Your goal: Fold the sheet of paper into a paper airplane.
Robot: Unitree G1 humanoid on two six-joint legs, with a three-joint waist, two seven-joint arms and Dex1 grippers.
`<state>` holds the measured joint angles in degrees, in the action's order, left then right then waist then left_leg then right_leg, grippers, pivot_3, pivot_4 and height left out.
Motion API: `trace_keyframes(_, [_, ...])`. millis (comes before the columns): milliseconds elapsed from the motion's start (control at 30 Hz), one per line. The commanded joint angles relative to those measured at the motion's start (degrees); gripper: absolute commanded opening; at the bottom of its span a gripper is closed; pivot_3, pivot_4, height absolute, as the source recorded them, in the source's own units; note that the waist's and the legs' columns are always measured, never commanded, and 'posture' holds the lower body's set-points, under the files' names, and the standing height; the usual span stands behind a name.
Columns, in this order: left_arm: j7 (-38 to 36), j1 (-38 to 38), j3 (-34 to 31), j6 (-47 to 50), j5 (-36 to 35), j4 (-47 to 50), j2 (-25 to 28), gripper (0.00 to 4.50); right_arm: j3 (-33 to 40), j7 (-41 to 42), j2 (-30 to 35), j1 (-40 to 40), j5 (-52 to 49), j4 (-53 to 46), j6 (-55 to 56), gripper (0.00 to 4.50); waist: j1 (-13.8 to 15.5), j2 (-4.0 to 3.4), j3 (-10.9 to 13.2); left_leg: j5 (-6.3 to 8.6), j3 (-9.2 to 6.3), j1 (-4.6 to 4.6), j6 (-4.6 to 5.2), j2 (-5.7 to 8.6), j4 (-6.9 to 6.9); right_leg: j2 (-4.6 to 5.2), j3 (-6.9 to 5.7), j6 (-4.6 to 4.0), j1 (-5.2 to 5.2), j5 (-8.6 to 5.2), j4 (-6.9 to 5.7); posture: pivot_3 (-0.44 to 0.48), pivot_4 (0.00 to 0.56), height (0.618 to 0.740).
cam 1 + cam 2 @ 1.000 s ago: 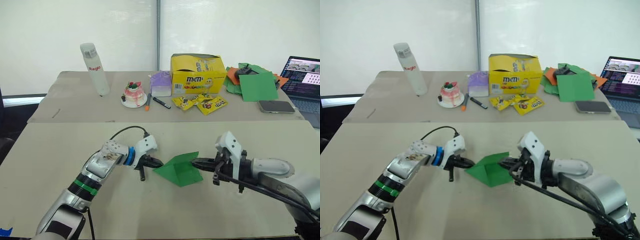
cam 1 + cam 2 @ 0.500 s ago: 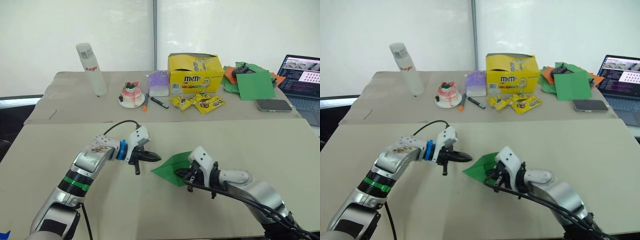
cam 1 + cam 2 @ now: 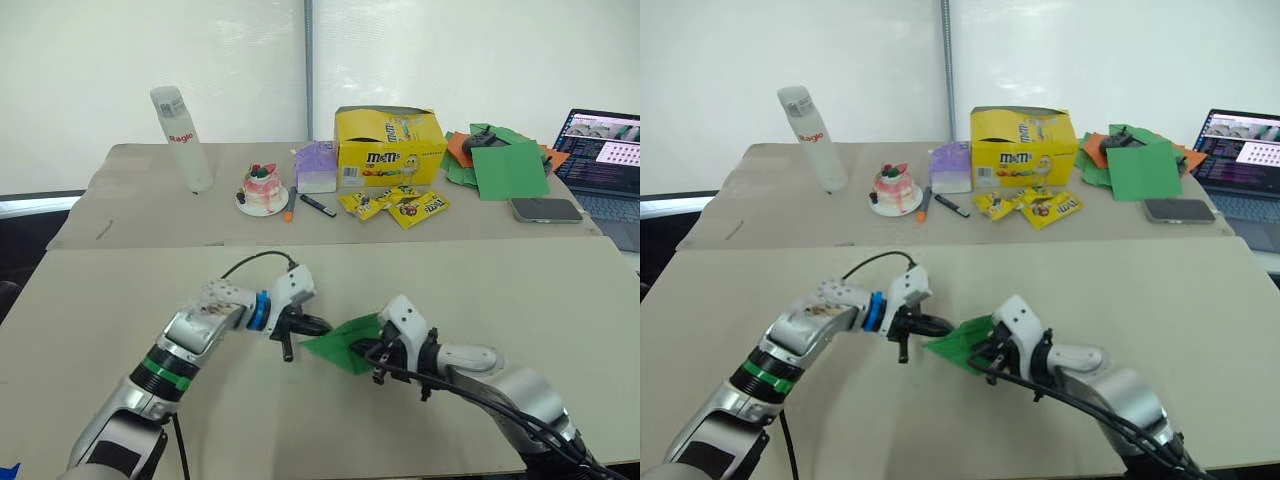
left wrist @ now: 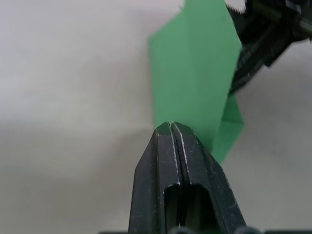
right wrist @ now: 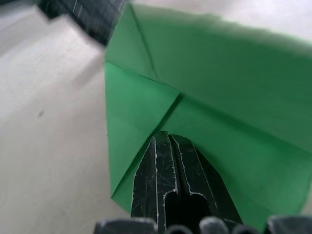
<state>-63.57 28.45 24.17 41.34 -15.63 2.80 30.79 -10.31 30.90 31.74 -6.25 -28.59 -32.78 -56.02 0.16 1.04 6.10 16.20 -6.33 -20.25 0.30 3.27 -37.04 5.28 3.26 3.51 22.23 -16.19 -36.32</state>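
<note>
From the head cameras, you see the sheet of paper (image 3: 350, 340) lying on the near desk (image 3: 520, 290), already creased into a green wedge, between your two arms. Your left claw (image 3: 318, 325) meets the wedge's left tip. Your right claw (image 3: 375, 352) lies over its right side. On the far desk stand a yellow candy box (image 3: 390, 147), a bottle (image 3: 183, 139) and a heap of green and orange sheets (image 3: 500, 160).

In the left wrist view, your left claw (image 4: 172, 127) is clenched, its fingers pressed together with nothing visibly caught between them; the tip touches the edge of the green wedge.

In the right wrist view, your right claw (image 5: 168, 139) is also clenched, fingers tight together, resting on top of the layered folds where several creases meet.

You appear to be midway through folding, pressing a crease flat. The next move likely calls for pinning the paper with one claw while the other lifts a flap along the centre line.
</note>
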Motion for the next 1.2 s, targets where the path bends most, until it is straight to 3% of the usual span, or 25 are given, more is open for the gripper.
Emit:
trace_keyframes(33, [-0.3,0.1,1.2,-1.7,1.8,1.6,1.2,0.03,12.7,1.8,3.0,-3.2,-11.5,-8.7,-7.4,0.0,0.1,0.01,0.0,0.0,-0.01,0.0,0.0,-0.01,0.0,-0.01,0.0,0.0,0.0,0.0,0.0,0.0,0.15,0.74])
trace_keyframes(133, [-0.3,0.2,1.8,-2.9,2.6,0.8,1.4,0.03,21.7,4.8,7.9,-4.0,-21.4,-11.3,-12.7,0.0,0.4,-0.03,0.0,0.01,0.0,0.02,0.02,-0.01,0.02,0.01,0.0,-0.01,-0.07,0.0,0.07,0.0,0.15,0.74])
trace_keyframes(233, [-0.3,0.4,2.0,-3.9,3.2,-0.3,1.1,0.03,25.9,8.1,13.9,-2.1,-25.1,-11.8,-13.0,0.0,0.7,0.02,0.0,0.06,-0.01,0.02,0.11,-0.05,0.03,-0.01,-0.09,0.0,-0.14,0.0,0.15,0.0,0.15,0.74])
trace_keyframes(433, [-0.6,0.6,2.9,-7.0,5.3,-1.5,1.1,0.03,9.0,13.0,22.6,2.2,-0.6,-5.9,11.4,0.0,0.4,-0.01,0.0,0.07,0.13,0.04,0.12,-0.05,0.0,0.0,-0.03,0.0,-0.13,0.0,0.1,0.0,0.15,0.74])
trace_keyframes(567, [-0.8,0.4,2.8,-8.1,6.0,-1.9,1.1,0.03,4.4,17.5,23.2,2.1,7.5,1.4,24.5,0.0,0.4,0.01,0.0,0.06,0.17,0.05,0.11,-0.01,-0.09,0.0,-0.03,0.01,-0.14,0.0,0.08,0.0,0.15,0.74])
trace_keyframes(600, [-0.8,0.2,2.8,-8.3,6.1,-1.8,1.1,0.0,3.6,19.0,23.9,2.1,9.7,3.5,28.4,0.58,0.4,0.01,0.0,0.06,0.17,0.04,0.11,-0.01,-0.11,0.0,-0.03,0.01,-0.13,0.0,0.09,0.0,0.15,0.74])
trace_keyframes(733, [-0.6,-0.7,2.7,-8.9,6.3,-1.3,1.4,0.0,1.4,23.6,25.2,1.0,17.3,11.2,42.7,1.82,0.4,0.0,0.0,0.06,0.17,0.04,0.1,-0.03,-0.13,-0.01,-0.03,0.0,-0.14,0.0,0.1,0.0,0.15,0.74])
trace_keyframes(1100, [0.3,-1.4,1.3,-12.4,6.3,-2.2,0.0,0.0,-2.6,25.7,16.9,-5.7,26.2,23.5,64.5,1.82,0.6,-0.02,0.0,0.04,0.17,0.04,0.07,-0.04,-0.14,-0.01,-0.01,0.0,-0.13,0.0,0.08,0.0,0.15,0.74])
trace_keyframes(1200, [0.6,-0.5,1.0,-13.9,6.9,-3.5,-0.4,0.0,-2.8,27.2,16.1,-5.9,25.9,23.9,65.8,1.04,0.6,-0.02,0.0,0.03,0.16,0.04,0.06,-0.02,-0.14,0.0,-0.01,0.0,-0.13,0.0,0.08,0.0,0.15,0.74])
